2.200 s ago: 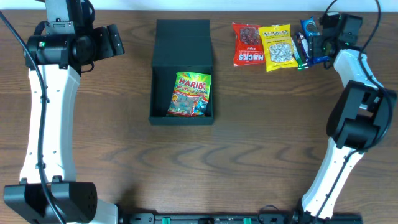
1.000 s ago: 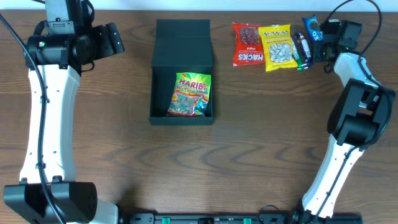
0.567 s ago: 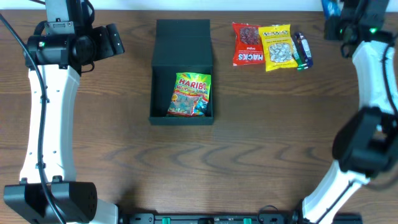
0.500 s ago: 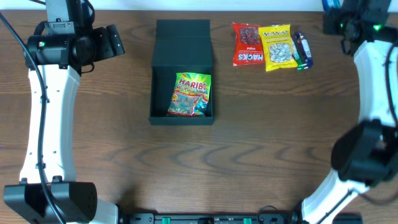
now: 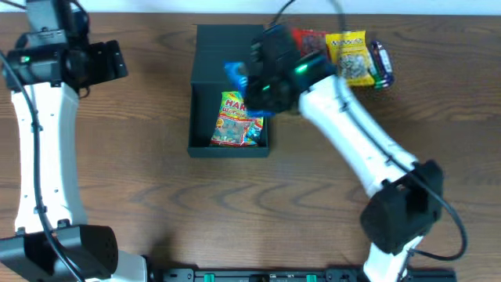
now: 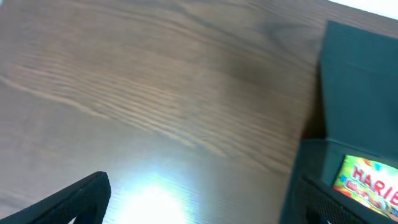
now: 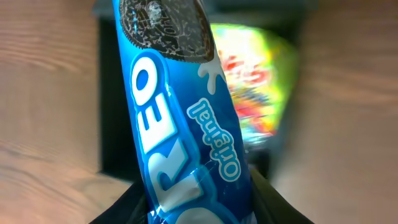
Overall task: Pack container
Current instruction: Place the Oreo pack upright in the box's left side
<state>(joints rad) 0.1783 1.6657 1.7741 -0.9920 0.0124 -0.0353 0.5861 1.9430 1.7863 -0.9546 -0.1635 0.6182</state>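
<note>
While the matte dark teal-black square cardboard container [image 5: 205,102] sat on the brown wooden table [image 5: 313,196] near its far edge, with its hinged flap lid [image 5: 229,45] thrown back, the packing looked to be roughly at its second item. One snack was already inside: a green and yellow Haribo sweet packet [image 5: 237,121] lay flat on the floor of the box, towards the near wall. The right gripper [image 7: 199,208] was pinching the lower end of a long blue Oreo biscuit packet [image 7: 180,118], its dark fingers pressed against either side of the wrapper, and in the overhead view the arm reached across so that the packet hung above the far part of the open box, not yet set down. Well apart to the right, four more snacks waited on the table: a red packet [image 5: 311,39] partly hidden behind the arm, a yellow packet [image 5: 348,56] beside it, a narrow green one, and a dark narrow bar wrapper [image 5: 381,64] at the end of the row. The left gripper [image 5: 117,61] hovered off to the left of the box, its fingers [image 6: 74,198] spread apart with nothing between them. By my reckoning, releasing the Oreo packet, bringing over the four remaining snacks and closing the lid were all left to do.
</note>
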